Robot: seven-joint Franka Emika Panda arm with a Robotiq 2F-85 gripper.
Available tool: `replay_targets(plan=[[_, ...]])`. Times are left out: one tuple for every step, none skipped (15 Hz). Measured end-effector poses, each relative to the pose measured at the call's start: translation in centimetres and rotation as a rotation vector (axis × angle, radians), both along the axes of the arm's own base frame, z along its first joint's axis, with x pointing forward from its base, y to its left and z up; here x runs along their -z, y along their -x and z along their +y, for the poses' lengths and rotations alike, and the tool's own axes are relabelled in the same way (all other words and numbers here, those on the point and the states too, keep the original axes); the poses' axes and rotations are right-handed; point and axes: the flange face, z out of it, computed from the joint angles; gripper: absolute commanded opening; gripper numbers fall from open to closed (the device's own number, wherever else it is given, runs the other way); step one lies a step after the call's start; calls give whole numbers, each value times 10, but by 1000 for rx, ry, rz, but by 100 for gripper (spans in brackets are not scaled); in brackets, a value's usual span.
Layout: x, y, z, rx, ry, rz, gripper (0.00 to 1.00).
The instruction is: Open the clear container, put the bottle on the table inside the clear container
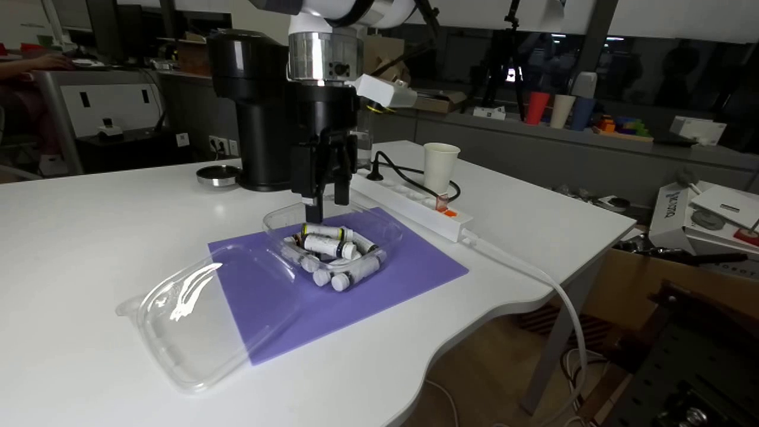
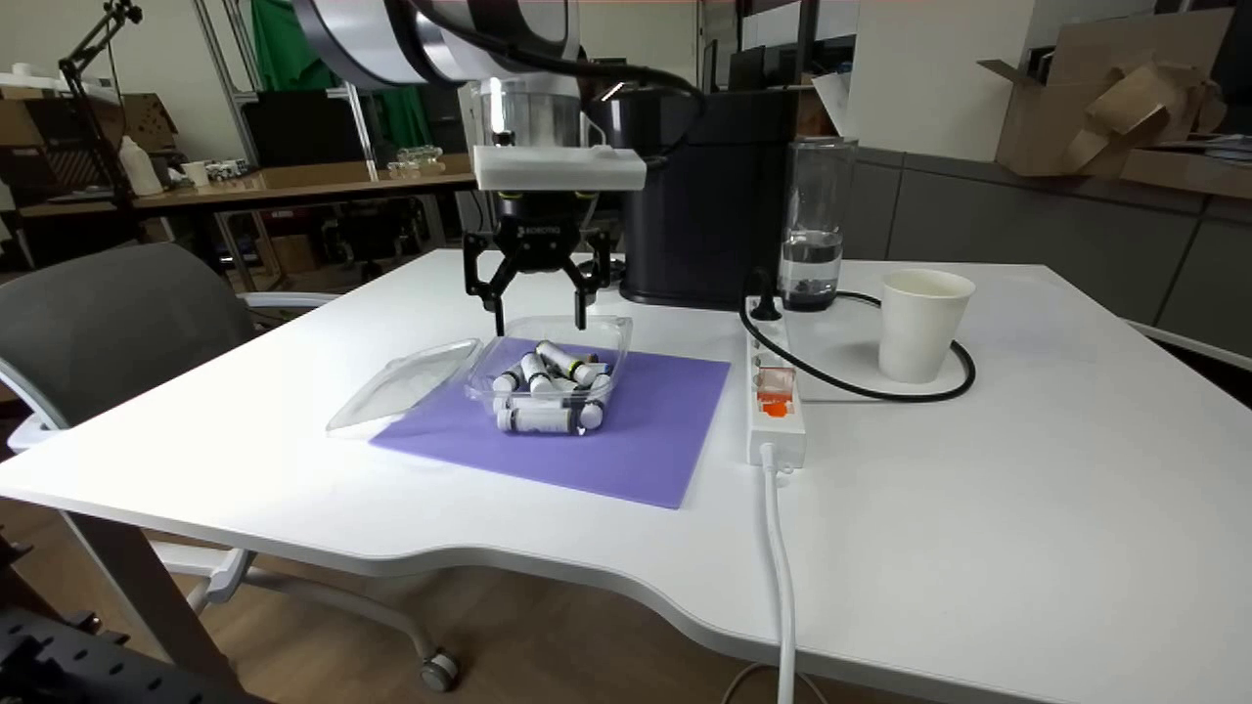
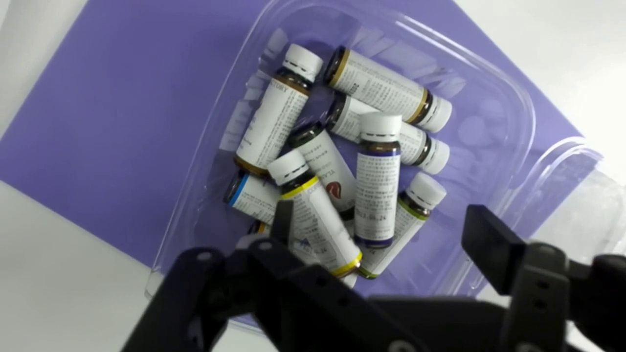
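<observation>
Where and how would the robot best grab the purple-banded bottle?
Probably by the labelled middle of the purple-banded bottle, from above: it lies across other bottles in the clear container, so the open gripper could close across its narrow width.

ROBOTIQ on the housing [image 2: 540,235] above the fingers [image 2: 580,311] and a white box [image 1: 670,226], 06.24 on a purple-banded bottle [image 3: 376,195], CTORY on a brown-banded bottle [image 3: 274,122], other print unclear

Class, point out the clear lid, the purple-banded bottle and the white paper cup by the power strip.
Clear lid [image 1: 213,320]: in an exterior view, on its central panel.
Purple-banded bottle [image 3: 376,195]: wrist view, on its label.
White paper cup [image 2: 921,330]: in an exterior view, on its outer wall.
</observation>
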Motion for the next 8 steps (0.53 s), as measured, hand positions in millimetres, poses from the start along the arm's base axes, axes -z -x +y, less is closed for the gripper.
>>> replay_targets(plan=[[-4,-1,-2,24,-3,-8,100],[-8,-3,-5,51,-2,-15,100],[-14,-4,-8,80,2,-25,100],[-20,-6,-12,108,8,-36,100],[-27,-7,-16,131,14,-47,100],[-34,-8,-19,145,22,-57,100],[-41,-9,-23,156,31,-68,100],[-48,-9,-28,163,41,-76,100]])
